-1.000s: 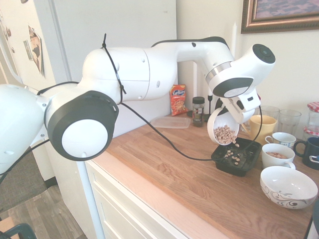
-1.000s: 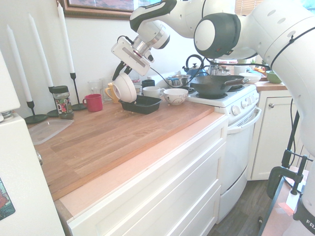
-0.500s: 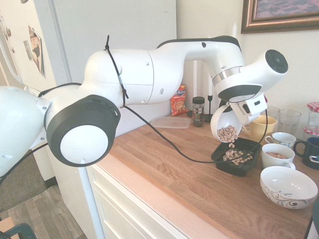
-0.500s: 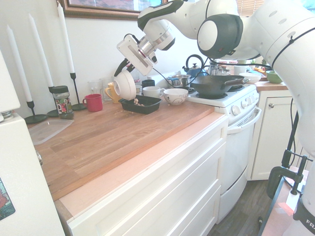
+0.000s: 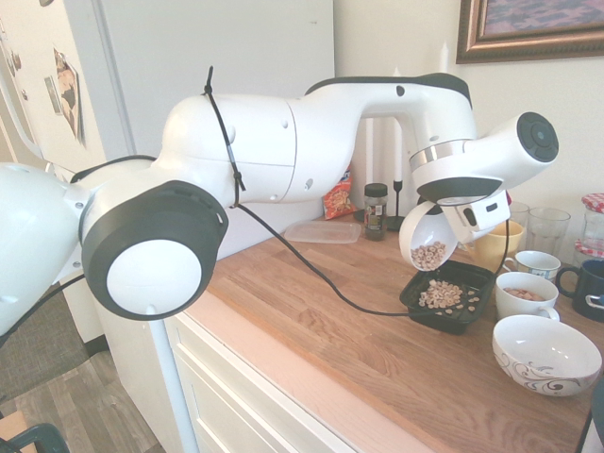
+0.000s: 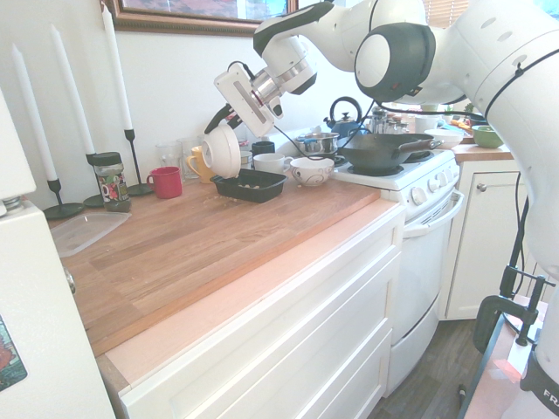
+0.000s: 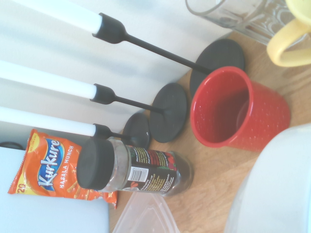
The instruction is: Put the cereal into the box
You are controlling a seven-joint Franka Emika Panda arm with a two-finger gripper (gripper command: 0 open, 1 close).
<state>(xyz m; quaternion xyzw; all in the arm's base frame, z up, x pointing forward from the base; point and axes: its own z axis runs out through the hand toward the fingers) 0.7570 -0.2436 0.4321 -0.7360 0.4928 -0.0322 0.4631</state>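
My gripper (image 5: pixel 453 219) is shut on the rim of a white bowl (image 5: pixel 427 236), holding it tipped steeply on its side over the box (image 5: pixel 472 313), a shallow black tray on the wooden counter. A small heap of tan cereal rings (image 5: pixel 429 255) still lies at the bowl's lower lip. More cereal (image 5: pixel 441 294) is spread inside the box. From the other side, the gripper (image 6: pixel 224 127) hangs the bowl (image 6: pixel 223 150) just above the box's (image 6: pixel 253 188) left end. The bowl's white wall (image 7: pixel 277 189) fills a corner of the wrist view.
Around the box stand a yellow mug (image 5: pixel 495 242), a white cup of brownish contents (image 5: pixel 525 294), a patterned bowl (image 5: pixel 545 354) and a dark mug (image 5: pixel 589 288). Behind are a red cup (image 6: pixel 165 182), a spice jar (image 6: pixel 110 181), black candlesticks (image 6: pixel 133 157), a clear container (image 5: pixel 324 231) and the stove (image 6: pixel 410 183).
The wrist has moved only slightly while the bowl stayed tipped over the box. Cereal has dropped out: the heap in the bowl is smaller and the box holds more.
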